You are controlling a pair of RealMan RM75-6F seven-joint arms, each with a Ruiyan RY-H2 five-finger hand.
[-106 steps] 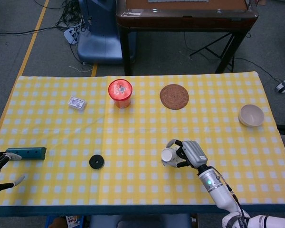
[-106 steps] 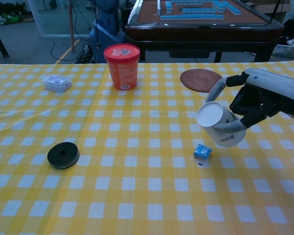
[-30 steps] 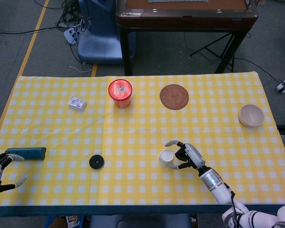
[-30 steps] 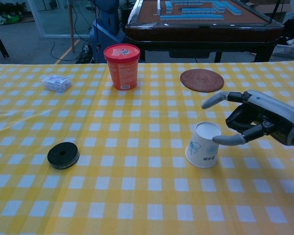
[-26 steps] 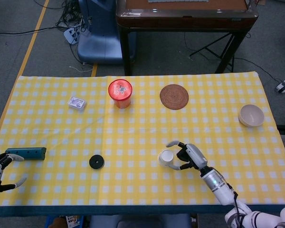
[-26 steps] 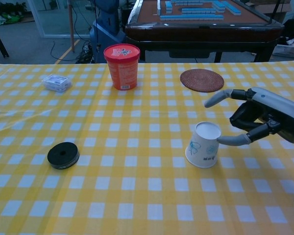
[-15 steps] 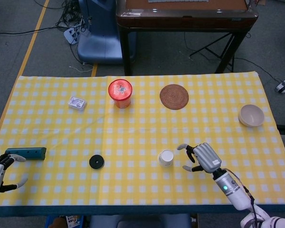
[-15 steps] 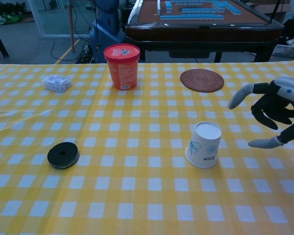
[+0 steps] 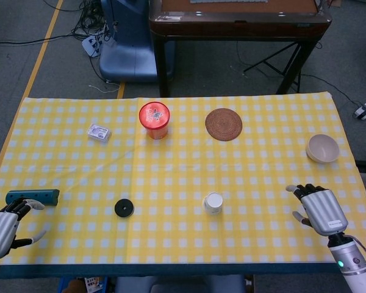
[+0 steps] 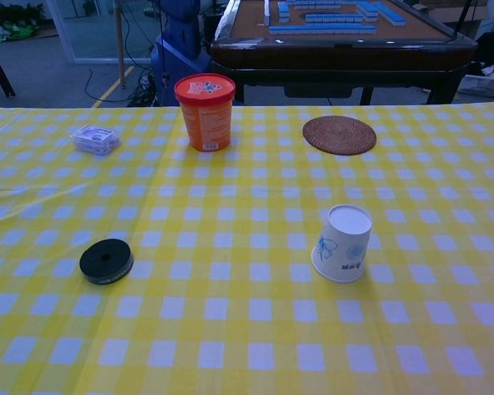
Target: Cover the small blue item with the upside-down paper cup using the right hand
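A white paper cup (image 9: 213, 202) (image 10: 342, 243) stands upside down on the yellow checked cloth, right of centre near the front. The small blue item is hidden; no part of it shows in either view. My right hand (image 9: 319, 209) is far to the right of the cup, near the table's front right corner, empty with its fingers apart. My left hand (image 9: 3, 225) hovers at the front left corner, fingers spread and empty. Neither hand appears in the chest view.
A red tub (image 9: 154, 119) (image 10: 205, 111) and a round brown mat (image 9: 224, 124) (image 10: 339, 134) sit at the back. A black disc (image 9: 124, 208) (image 10: 106, 260), a small clear packet (image 9: 99, 131) (image 10: 95, 138), a dark green bar (image 9: 32, 196) and a beige bowl (image 9: 322, 148) also lie on the table.
My right hand set the cup upside down over the blue item, let go and drew away to the right, leaving the chest view. The cup stays put.
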